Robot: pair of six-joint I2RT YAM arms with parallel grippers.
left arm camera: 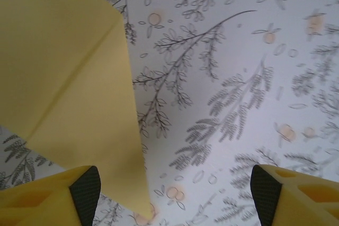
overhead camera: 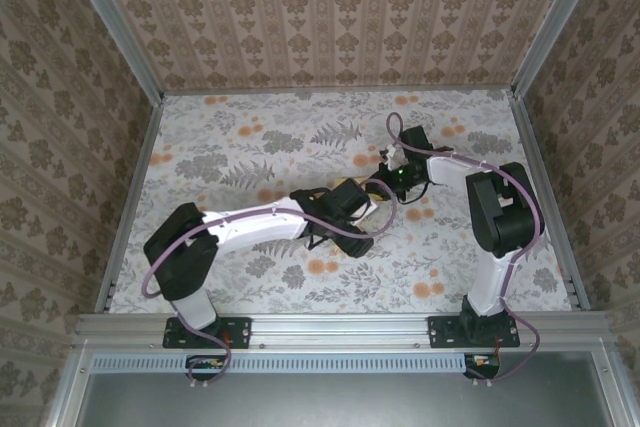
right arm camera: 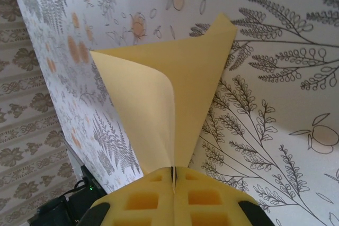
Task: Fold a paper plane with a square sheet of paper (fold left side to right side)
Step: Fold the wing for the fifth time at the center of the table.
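Nothing legible anywhere: no text, label, brand, number or sign. Nothing written on the sheet of paper (right arm camera: pixel 180 93), plain pale yellow on both faces shown. Perhaps some marking on the small dark boards (overhead camera: pixel 207 365) below the arm bases, too small to read from above.
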